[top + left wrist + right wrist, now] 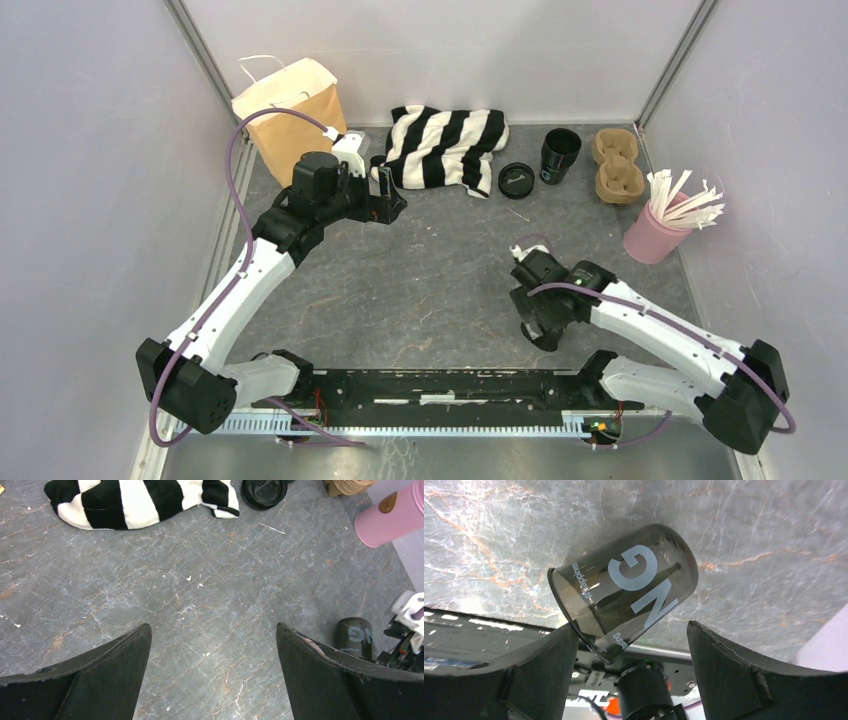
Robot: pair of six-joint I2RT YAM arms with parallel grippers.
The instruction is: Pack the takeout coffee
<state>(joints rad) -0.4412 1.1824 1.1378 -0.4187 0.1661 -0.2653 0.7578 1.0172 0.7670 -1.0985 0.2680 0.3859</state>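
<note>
The coffee [624, 587] lies on its side on the worktop [440, 290] at the lower right of the top view, mostly hidden there beneath the right gripper [630, 627]. That gripper is open, one finger on each side of the cup. We see a clear gap on the right in the wrist view, while the left finger sits so near the rim that we cannot tell whether it touches. We judge this straddle to be the set-up for a squeeze on the cup wall. The left gripper [212, 627] is wide open and empty, beside the bag [290, 110] at the upper left. We take it to be waiting there to steady the bag, which stands upright, likely so the cup can go in from above.
</note>
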